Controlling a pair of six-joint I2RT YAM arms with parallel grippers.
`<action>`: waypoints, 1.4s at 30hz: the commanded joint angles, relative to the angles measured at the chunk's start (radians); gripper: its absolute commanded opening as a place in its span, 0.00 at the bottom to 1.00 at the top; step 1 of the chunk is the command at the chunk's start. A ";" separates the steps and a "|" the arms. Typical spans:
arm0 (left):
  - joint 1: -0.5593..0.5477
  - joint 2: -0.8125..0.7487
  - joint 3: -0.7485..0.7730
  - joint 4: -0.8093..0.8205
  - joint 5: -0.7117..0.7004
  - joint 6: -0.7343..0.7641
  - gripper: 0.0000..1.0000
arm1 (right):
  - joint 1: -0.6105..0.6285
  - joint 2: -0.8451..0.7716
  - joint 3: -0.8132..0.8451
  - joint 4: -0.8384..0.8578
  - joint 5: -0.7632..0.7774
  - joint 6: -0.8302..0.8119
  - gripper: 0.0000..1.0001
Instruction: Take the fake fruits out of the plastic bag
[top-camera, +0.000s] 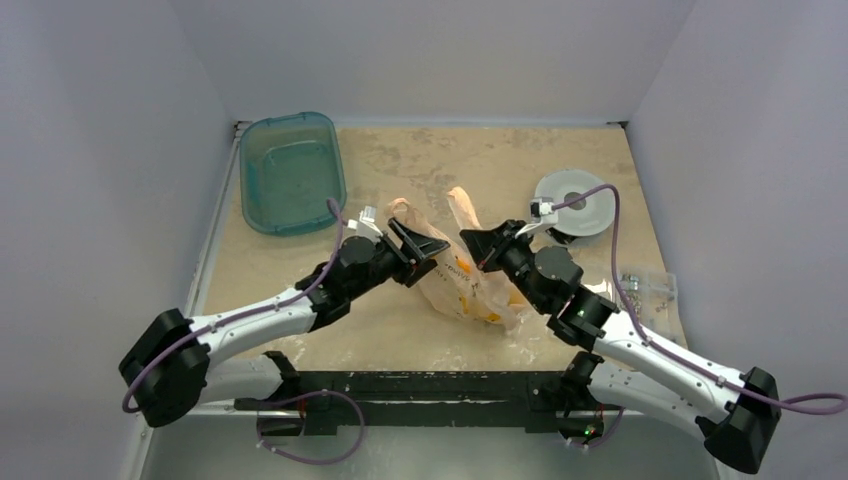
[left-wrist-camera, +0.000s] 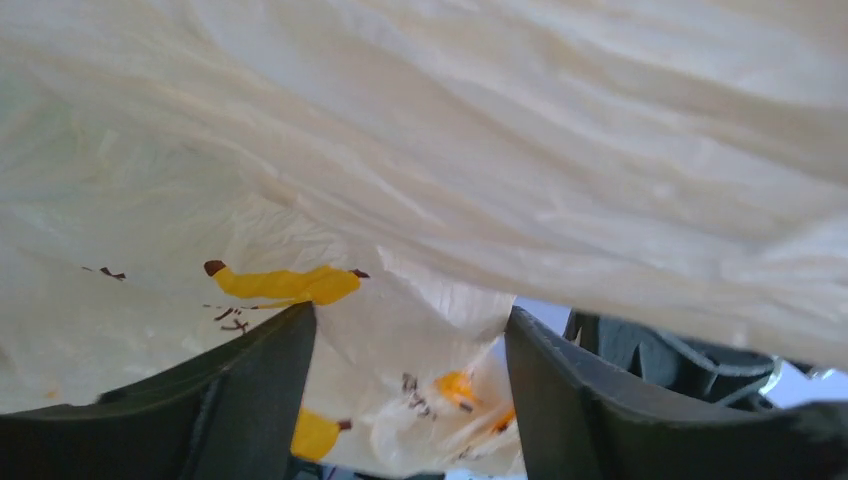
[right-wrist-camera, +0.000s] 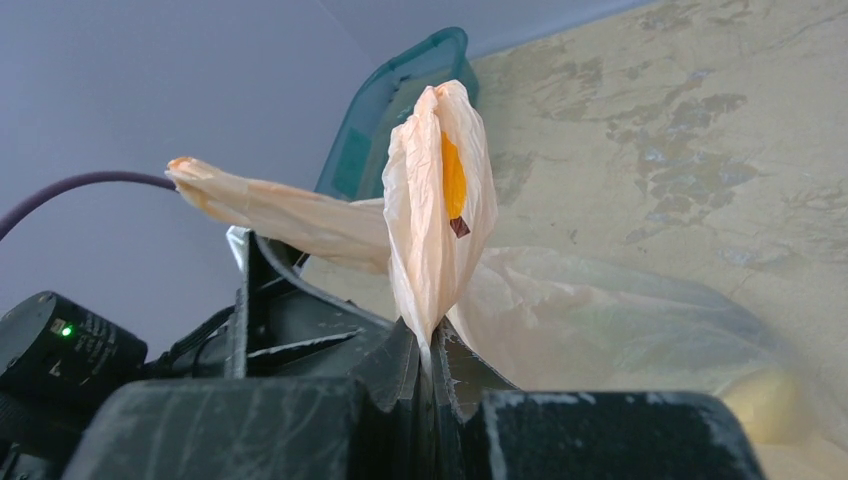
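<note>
The peach-orange plastic bag (top-camera: 462, 282) lies crumpled at the table's middle with both loop handles raised. My right gripper (top-camera: 480, 246) is shut on one handle (right-wrist-camera: 437, 200) and pinches the film between its fingertips (right-wrist-camera: 428, 345). My left gripper (top-camera: 420, 247) is open against the bag's left side. In the left wrist view its two fingers (left-wrist-camera: 250, 390) stand wide apart, with printed bag film (left-wrist-camera: 420, 200) filling the gap between them (left-wrist-camera: 410, 335). The fake fruits are mostly hidden inside. One pale yellow rounded shape (right-wrist-camera: 765, 400) shows through the film.
A teal plastic bin (top-camera: 290, 170) stands at the back left, also in the right wrist view (right-wrist-camera: 400, 110). A grey round disc (top-camera: 575, 205) lies at the back right. A small clear packet of metal parts (top-camera: 648, 288) lies at the right edge.
</note>
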 joint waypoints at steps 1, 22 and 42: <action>-0.035 0.105 0.088 0.226 -0.061 -0.016 0.62 | 0.030 -0.025 0.011 0.021 0.082 -0.015 0.00; 0.232 0.140 0.029 0.184 0.326 0.250 0.01 | 0.045 0.053 0.041 -0.143 -1.010 -0.424 0.10; 0.360 0.133 0.128 -0.107 0.618 0.414 0.00 | 0.145 0.130 0.280 -0.480 -0.409 -0.355 0.66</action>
